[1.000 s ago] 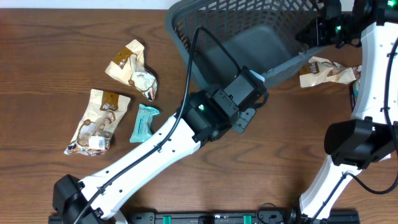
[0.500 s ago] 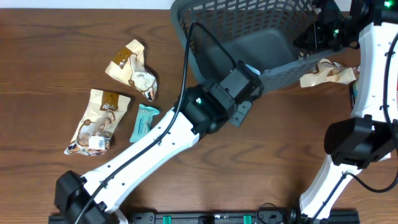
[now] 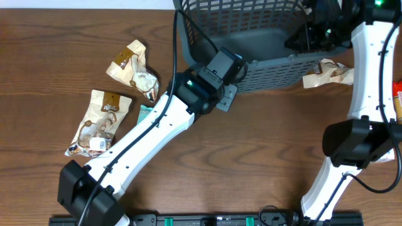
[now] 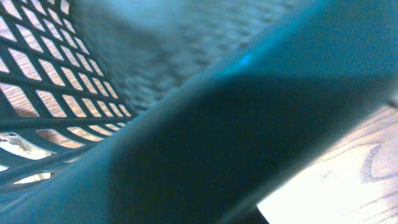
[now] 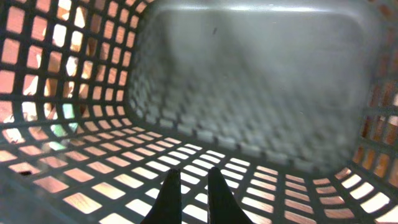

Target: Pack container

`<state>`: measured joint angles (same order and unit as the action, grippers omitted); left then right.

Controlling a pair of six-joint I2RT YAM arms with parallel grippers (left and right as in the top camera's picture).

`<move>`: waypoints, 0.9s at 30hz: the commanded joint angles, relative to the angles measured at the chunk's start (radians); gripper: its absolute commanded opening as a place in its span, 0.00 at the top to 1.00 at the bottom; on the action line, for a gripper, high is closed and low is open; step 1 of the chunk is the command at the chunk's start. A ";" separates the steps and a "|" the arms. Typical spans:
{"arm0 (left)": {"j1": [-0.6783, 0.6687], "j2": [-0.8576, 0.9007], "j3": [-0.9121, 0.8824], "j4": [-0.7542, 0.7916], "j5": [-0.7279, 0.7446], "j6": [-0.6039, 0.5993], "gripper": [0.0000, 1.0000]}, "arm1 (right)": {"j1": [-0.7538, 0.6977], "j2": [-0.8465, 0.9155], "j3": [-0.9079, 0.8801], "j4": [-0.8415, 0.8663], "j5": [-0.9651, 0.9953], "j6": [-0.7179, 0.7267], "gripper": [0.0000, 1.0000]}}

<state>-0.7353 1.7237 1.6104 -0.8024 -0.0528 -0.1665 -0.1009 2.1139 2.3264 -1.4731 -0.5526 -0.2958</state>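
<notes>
The container (image 3: 270,25), a dark grey-blue lattice basket, stands at the back middle of the table, tipped with its near wall facing me. My left gripper (image 3: 235,66) is at its near rim. The rim fills the left wrist view (image 4: 205,143) and hides the fingers. My right gripper (image 3: 306,35) is at the basket's right end. In the right wrist view its two fingers (image 5: 194,186) are close together over the lattice wall, looking into the container (image 5: 249,81), which has nothing inside.
Two brown snack packets (image 3: 133,69) (image 3: 100,122) lie at the left. A teal packet (image 3: 144,114) is partly under my left arm. Another brown packet (image 3: 326,72) lies right of the basket. A red item (image 3: 398,94) shows at the right edge.
The basket has swung toward the back and tipped further. My left gripper moved back and left with its rim. My right gripper moved slightly left with the basket's right end.
</notes>
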 commanded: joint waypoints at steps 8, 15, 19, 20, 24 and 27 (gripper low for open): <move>0.023 -0.001 -0.003 0.008 -0.016 0.035 0.94 | 0.048 0.007 -0.008 -0.024 0.027 0.011 0.98; 0.065 -0.001 -0.003 0.005 -0.016 0.043 0.94 | 0.048 0.007 -0.008 -0.039 0.051 0.011 0.98; 0.089 -0.001 -0.003 -0.002 -0.015 0.064 0.94 | 0.048 0.007 -0.008 -0.037 0.052 0.011 0.98; 0.091 -0.001 -0.003 -0.003 -0.015 0.067 0.94 | 0.048 0.007 -0.008 -0.038 0.052 0.011 0.98; 0.092 -0.001 -0.003 -0.004 -0.015 0.069 0.94 | 0.048 0.007 -0.008 -0.042 0.052 0.011 0.99; 0.092 -0.001 -0.003 -0.004 -0.015 0.069 0.94 | 0.048 0.007 -0.008 -0.045 0.052 0.011 0.98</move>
<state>-0.6483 1.7237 1.6104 -0.8070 -0.0540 -0.1207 -0.0612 2.1139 2.3260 -1.5043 -0.5148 -0.2955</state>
